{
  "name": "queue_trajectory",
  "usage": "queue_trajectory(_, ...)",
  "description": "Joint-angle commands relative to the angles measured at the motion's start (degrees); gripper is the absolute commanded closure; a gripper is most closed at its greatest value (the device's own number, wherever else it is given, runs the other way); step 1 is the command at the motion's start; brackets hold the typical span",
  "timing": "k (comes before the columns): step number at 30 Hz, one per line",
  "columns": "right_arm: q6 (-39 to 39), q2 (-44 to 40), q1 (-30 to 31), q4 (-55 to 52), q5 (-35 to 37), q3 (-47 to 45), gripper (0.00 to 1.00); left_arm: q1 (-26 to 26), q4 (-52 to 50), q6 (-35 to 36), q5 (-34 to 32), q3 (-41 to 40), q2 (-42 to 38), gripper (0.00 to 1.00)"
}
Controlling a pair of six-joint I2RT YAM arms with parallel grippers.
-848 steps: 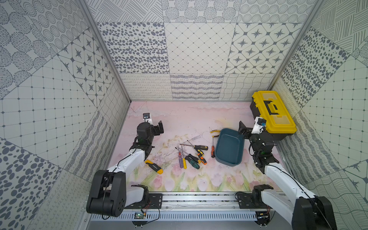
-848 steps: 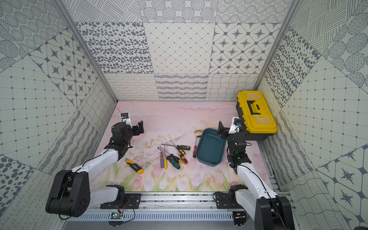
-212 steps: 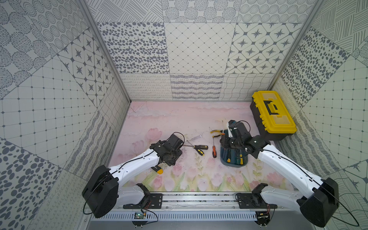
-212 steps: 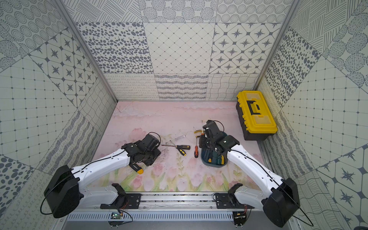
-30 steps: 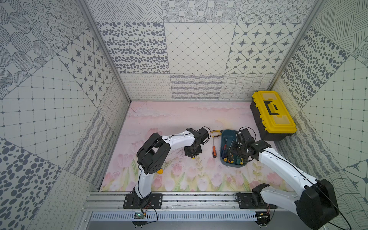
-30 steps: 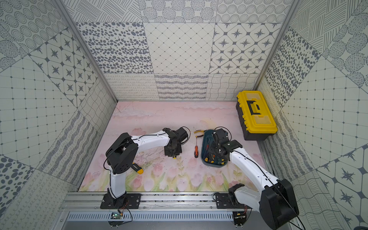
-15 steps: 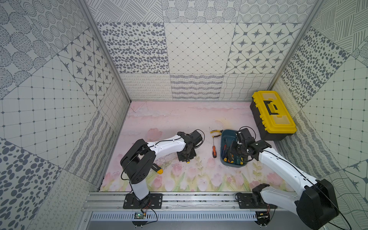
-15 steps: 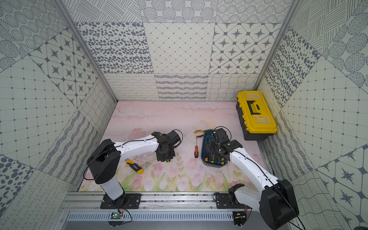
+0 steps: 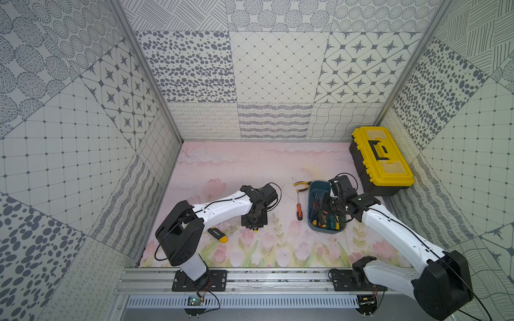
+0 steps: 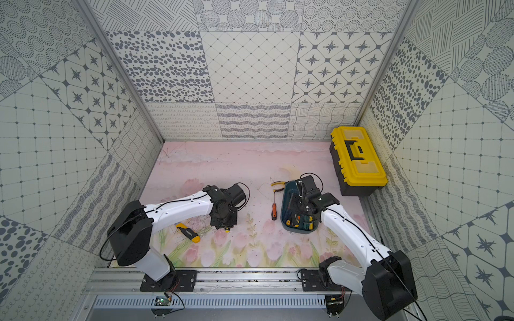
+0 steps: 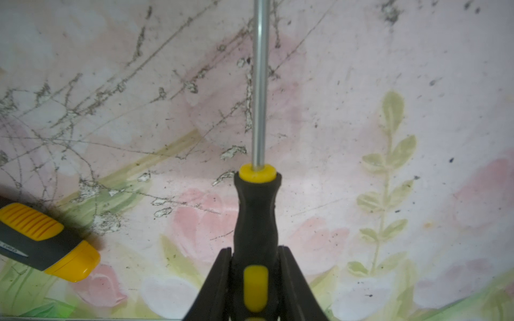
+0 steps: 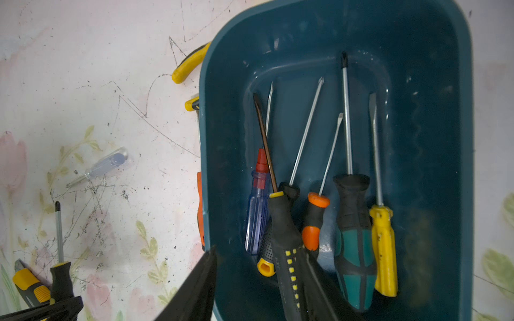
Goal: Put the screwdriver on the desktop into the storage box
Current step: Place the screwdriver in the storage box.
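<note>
Left tool (image 11: 254, 250) was clamped on the black-and-yellow screwdriver (image 11: 256, 211), far back on the handle, with the shaft sticking straight out ahead. In both top views it sat left of centre over the bench (image 9: 250, 166). Couldn't tell if it was off the surface. A yellow-and-black handle (image 9: 217, 234) lay near it, lower left.

Risks, my read:
- The grip is far back, so the long shaft could droop and catch the rim of the box (image 9: 311, 205) going in.
- The box was well apart to the right. An orange screwdriver (image 9: 299, 211) lay on the bench between, just beside the box's left wall, so a low pass could knock it.
- Bigger one: right tool (image 9: 322, 207) hung in the box with its jaws apart, gripping nothing, over the handles piled at the near end. Two arms over one box means a clash unless the right one clears out.
- That crowded near end could also leave the new screwdriver propped on the rim.

Further back, pliers (image 9: 301, 184) lay at the box's far-left corner. The toolbox (image 9: 381, 164) sat upper right, out of the way.
</note>
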Motion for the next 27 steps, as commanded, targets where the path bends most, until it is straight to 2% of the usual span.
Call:
queue_trajectory(1,-0.38,-1.52,-0.07,1.19,1.55,0.87,0.5,-1.18,-3.08,6.57,-1.03,0.64,-3.67,0.97)
queue_trajectory(6,1.1,-5.78,-0.81,-1.36,6.47,1.01,0.52,-6.05,-3.51,5.63,-4.53,8.51,-2.29,0.95)
queue_trajectory(9,2.06,-9.73,-1.82,-4.09,10.76,1.32,0.52,-9.19,-2.67,5.99,-4.86,15.88,1.64,0.95)
queue_trajectory(14,5.64,-19.63,-2.29,-11.37,19.25,2.05,0.53,-13.01,0.52,5.34,-3.13,31.26,12.46,0.95)
queue_trajectory(18,7.4,-26.07,-2.4,-15.59,21.52,2.75,0.53,-14.83,1.58,1.86,1.19,43.61,22.76,0.95)
queue_trajectory(22,8.65,-28.0,-2.39,-18.01,21.23,2.57,0.53,-17.06,0.93,-0.05,1.44,52.56,30.45,0.96)
queue_trajectory(27,10.0,-28.68,-2.46,-19.11,19.67,1.41,0.53,-17.23,-2.02,-3.65,1.53,58.87,36.91,0.97)
